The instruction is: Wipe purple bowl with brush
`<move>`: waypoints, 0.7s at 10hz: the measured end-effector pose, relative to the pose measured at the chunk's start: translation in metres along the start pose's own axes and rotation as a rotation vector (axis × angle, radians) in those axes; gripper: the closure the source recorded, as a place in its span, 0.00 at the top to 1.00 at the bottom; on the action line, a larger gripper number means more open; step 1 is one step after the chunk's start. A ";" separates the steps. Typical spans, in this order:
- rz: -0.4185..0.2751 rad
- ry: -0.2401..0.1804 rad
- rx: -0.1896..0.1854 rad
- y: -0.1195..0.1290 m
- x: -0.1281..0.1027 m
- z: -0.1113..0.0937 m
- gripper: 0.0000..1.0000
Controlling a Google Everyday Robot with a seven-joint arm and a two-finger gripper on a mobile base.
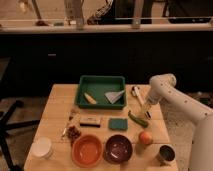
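Brush [137, 95]: white stick, lying on the right side of the wooden table [59, 102].
Gripper [146, 112]: over the brush's near end, jaws apart, holding nothing.
Green tray [101, 78]: just left of the brush.
Green chilli-shaped thing [137, 119]: just in front of the brush.
Purple bowl [118, 148]: well in front of the brush, leftward.
Orange bowl [87, 150]: farther left, beside the purple bowl.
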 end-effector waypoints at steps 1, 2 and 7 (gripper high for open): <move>0.000 0.006 -0.003 0.000 -0.001 0.005 0.80; 0.003 0.015 -0.007 -0.001 -0.002 0.008 0.80; 0.002 0.030 -0.017 -0.003 0.001 0.013 0.63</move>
